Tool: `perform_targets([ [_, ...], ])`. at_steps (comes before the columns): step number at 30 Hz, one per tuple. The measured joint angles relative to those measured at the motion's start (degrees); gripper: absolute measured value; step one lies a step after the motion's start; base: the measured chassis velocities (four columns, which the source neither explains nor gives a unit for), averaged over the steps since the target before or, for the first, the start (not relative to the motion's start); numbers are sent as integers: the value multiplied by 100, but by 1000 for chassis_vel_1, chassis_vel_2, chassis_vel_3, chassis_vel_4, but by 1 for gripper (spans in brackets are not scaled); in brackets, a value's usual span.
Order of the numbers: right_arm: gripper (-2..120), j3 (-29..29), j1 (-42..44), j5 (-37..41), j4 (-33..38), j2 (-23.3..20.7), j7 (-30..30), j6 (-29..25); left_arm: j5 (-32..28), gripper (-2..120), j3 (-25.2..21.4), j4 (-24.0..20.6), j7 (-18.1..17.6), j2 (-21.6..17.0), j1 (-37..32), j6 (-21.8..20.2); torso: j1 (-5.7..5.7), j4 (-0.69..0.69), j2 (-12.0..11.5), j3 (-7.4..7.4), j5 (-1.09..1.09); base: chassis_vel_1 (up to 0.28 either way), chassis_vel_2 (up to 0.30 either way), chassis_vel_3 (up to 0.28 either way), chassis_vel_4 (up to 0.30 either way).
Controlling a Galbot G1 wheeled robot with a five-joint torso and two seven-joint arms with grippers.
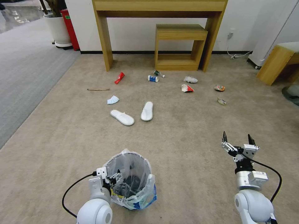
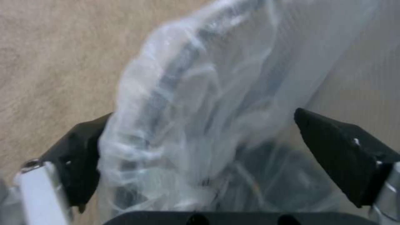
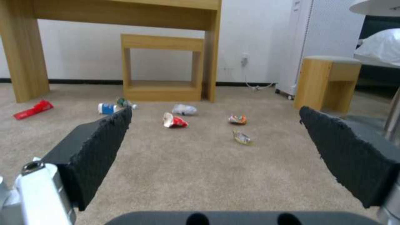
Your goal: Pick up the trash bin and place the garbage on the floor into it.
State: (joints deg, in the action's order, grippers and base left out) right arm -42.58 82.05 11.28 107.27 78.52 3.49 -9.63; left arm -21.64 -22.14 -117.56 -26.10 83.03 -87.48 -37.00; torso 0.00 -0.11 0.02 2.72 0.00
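Note:
The trash bin (image 1: pixel 130 177), small, black and lined with a crinkly whitish bag (image 2: pixel 196 103), stands on the beige carpet floor (image 1: pixel 187 130) just in front of me. My left gripper (image 1: pixel 113 179) is open, its fingers (image 2: pixel 79 156) either side of the bin's bagged rim. My right gripper (image 1: pixel 236 135) hangs open and empty above bare carpet at the right. The garbage lies farther ahead: two white slippers (image 1: pixel 122 117), a blue mask (image 1: pixel 112 100), a stick (image 1: pixel 98 89), a red wrapper (image 1: pixel 119 77), a blue-white cup (image 1: pixel 153 78), a tissue (image 3: pixel 183 109), a red-white cup (image 3: pixel 174 120) and a crushed can (image 3: pixel 237 119).
A wooden desk (image 1: pixel 160 7) with a low wooden shelf (image 1: pixel 179 46) under it stands against the far wall behind the litter. A wooden stool (image 1: pixel 275 63) is at the right, and grey ribbed carpet (image 1: pixel 28 71) with a white planter (image 1: pixel 59 29) at the left.

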Motion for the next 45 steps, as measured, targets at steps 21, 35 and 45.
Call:
perform_targets([
  [21, 100, 40, -51, 4, 94, 20, -9, 206, -360, 100, 61, -528, -196, -113, -197, -295, 0, -3, -4, 5, -13, 0, 0, 0, 0],
  [35, 100, 85, -59, -113, 152, 118, -18, 278, -352, 100, -166, -1139, -207, -262, -345, -317, 0, -2, -4, 2, -5, 0, 0, 0, 0],
  [45, 100, 66, -27, -132, 203, 141, -18, 287, -343, 100, -161, -1013, -204, -279, -347, -293, 0, -2, -3, 2, -4, 0, 0, 0, 0],
])
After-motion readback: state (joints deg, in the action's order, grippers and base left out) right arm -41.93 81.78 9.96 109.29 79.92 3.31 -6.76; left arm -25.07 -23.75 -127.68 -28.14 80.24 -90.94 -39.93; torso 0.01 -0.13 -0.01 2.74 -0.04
